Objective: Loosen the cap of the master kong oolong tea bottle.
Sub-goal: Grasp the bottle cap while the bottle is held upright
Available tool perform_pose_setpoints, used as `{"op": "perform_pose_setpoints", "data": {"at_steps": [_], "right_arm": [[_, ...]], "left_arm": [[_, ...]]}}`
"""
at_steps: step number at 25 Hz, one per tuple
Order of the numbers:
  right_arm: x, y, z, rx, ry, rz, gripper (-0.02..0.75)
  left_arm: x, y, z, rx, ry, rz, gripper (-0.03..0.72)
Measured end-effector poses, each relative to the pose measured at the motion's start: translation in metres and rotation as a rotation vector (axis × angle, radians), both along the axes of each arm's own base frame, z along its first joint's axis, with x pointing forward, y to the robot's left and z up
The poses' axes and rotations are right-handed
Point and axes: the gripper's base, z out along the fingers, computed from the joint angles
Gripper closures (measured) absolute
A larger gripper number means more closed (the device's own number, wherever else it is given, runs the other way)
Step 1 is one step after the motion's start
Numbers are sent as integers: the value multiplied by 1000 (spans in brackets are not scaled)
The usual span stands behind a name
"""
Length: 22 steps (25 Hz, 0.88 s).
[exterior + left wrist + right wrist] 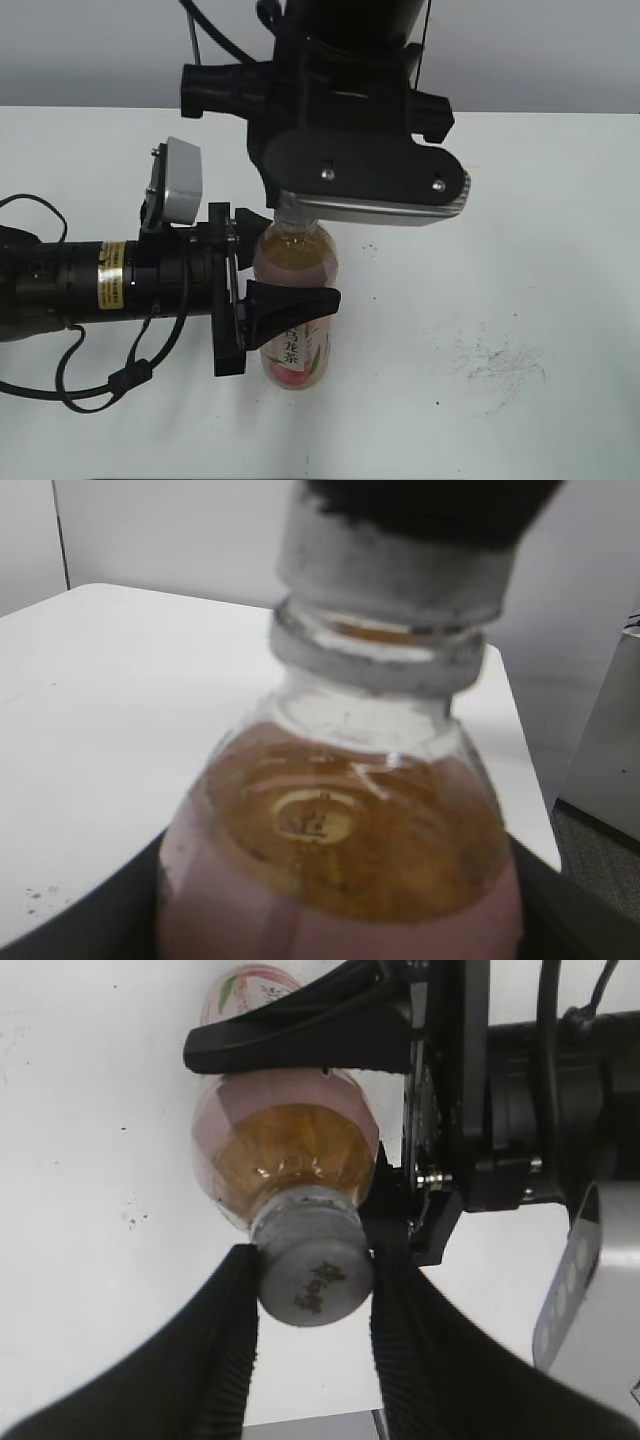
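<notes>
**Gripping the cap for the twist**

Exterior view: the left gripper clamps the upright master kong oolong tea bottle on the white surface; the right arm hangs directly above it.

Left wrist view: amber tea between the jaws, neck rising vertically.

Right wrist view: the right gripper pinches the cap, jaws either side, nearest for turning.

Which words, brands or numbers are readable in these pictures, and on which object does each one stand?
"龙茶": dark characters, lowest part of the white strip on the bottle; the characters above are hidden by the left pincer.
Cap: a dark printed mark on top, too blurred to read.
Yellow sticker on the left arm: small print, too small to read.
Nothing else is readable.
</notes>
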Motion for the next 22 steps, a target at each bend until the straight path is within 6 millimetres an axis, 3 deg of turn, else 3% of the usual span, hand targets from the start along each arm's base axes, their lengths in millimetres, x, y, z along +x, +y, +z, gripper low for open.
{"op": "perform_pose_setpoints", "data": {"at_steps": [5, 9, 12, 17, 22], "right_arm": [[0, 0, 0, 1, 1, -6, 475], [0, 0, 0, 27, 41, -151, 475], [0, 0, 0, 69, 105, -402, 435], [1, -1, 0, 148, 220, -878, 191], [0, -1, 0, 246, 367, -1410, 171]], "left_arm": [[0, 0, 0, 0, 0, 0, 241], [0, 0, 0, 0, 0, 0, 241], [0, 0, 0, 0, 0, 1, 241], [0, 0, 0, -1, 4, 6, 241], [0, 0, 0, -1, 5, 6, 241]]}}
